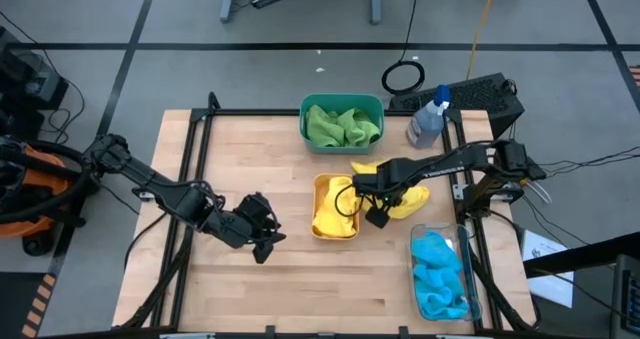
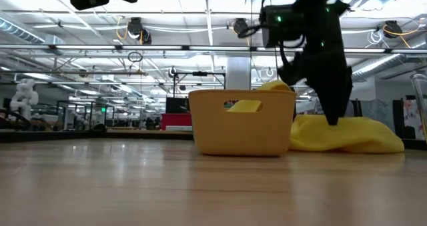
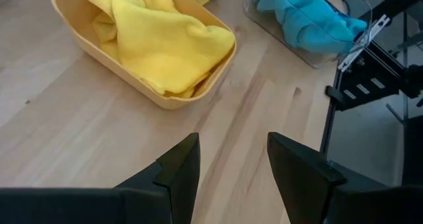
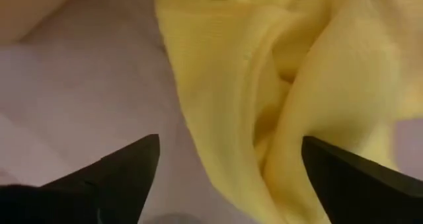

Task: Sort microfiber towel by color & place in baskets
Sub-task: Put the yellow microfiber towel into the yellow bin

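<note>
High view had the right gripper [image 1: 375, 215] at centre frame, fingers spread wide over the loose yellow towel [image 1: 408, 201] beside the orange basket [image 1: 322, 229]. I'd drop lower and pinch a thick fold. Left gripper [image 1: 262, 241] waited, fingers parted.

— What do the arms look like?
— Both are dark, near-black, built of jointed segments. The right arm [image 1: 440, 166] carries pale lettering along its link, and a green light glows on its housing in the low view.
— And the fingers?
— The left gripper [image 3: 232, 168] has two matte black, wedge-shaped fingers [image 3: 178, 164].
</note>
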Robot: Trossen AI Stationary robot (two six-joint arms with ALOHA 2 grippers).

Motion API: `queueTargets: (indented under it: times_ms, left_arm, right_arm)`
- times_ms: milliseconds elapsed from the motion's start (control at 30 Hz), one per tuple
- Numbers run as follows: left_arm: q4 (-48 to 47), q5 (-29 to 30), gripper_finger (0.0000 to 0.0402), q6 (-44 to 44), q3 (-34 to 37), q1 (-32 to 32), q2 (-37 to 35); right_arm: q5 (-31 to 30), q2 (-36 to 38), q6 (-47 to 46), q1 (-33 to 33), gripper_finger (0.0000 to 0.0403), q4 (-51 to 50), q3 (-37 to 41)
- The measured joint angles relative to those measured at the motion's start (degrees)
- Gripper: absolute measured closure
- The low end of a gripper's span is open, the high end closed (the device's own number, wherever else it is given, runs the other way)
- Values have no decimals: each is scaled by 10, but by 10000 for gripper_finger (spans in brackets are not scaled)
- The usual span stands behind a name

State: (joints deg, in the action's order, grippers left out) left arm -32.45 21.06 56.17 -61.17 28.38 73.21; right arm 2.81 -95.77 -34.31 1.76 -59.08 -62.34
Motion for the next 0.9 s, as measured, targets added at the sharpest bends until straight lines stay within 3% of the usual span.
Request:
queueTargets:
  times_ms: [133,267,367,533,600,733,900]
  left_arm:
    - [-4,1,219,-1,0,0,0]
    - [-6,4,219,-26,0,-3,0]
    - [-6,5,219,-40,0,-12,0]
    - [-4,-1,219,-40,0,-25,0]
    - [-3,-5,219,-40,0,-26,0]
    - [6,-6,219,-40,0,-25,0]
    - [8,-16,219,-40,0,-21,0]
  right_arm:
    - [5,0,-10,3,58,54,55]
    - [5,0,-15,3,117,100,96]
    - [5,1,-35,3,183,128,118]
    - [5,3,-47,1,342,119,116]
    - [7,11,-51,0,385,118,110]
    - [0,46,-64,0,382,87,81]
    - [-31,103,-87,0,398,-22,9]
